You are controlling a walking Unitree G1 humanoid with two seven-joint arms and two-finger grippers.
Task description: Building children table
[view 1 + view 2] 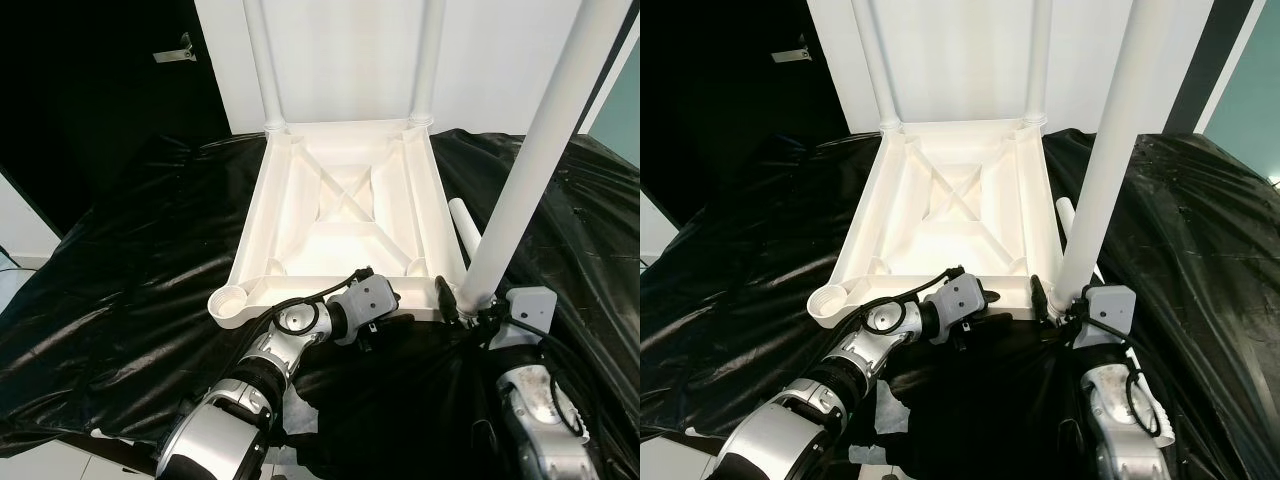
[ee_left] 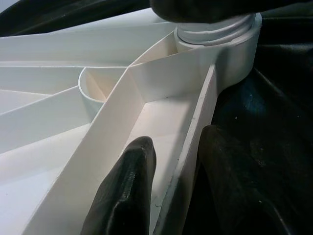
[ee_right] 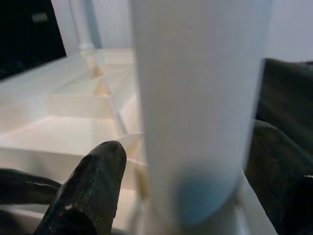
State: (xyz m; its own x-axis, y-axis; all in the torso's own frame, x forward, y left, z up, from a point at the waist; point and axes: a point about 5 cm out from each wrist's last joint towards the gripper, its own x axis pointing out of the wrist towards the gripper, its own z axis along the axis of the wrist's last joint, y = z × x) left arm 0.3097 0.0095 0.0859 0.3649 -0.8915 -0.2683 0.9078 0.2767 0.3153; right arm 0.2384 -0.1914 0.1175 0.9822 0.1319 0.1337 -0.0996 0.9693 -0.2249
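Third leg going into upturned kids' table, left arm bracing the rim.

White tabletop (image 1: 340,215) lay underside up on black sheeting (image 1: 110,260), sockets facing up for legs; two far legs (image 1: 262,60) already stood in place. Right gripper (image 1: 470,305) had its jaws open around the leg (image 1: 530,160) low down, at the near right socket. Left gripper (image 2: 168,171) straddled the near rim, jaws narrow on it, likely to steady it. Near left socket (image 1: 230,298) empty; spare leg (image 1: 466,228) lay beside. No writing readable.

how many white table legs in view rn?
4: two white tube legs standing in the far corner sockets, one between the right gripper's jaws at the near right corner, one lying on the black sheet.
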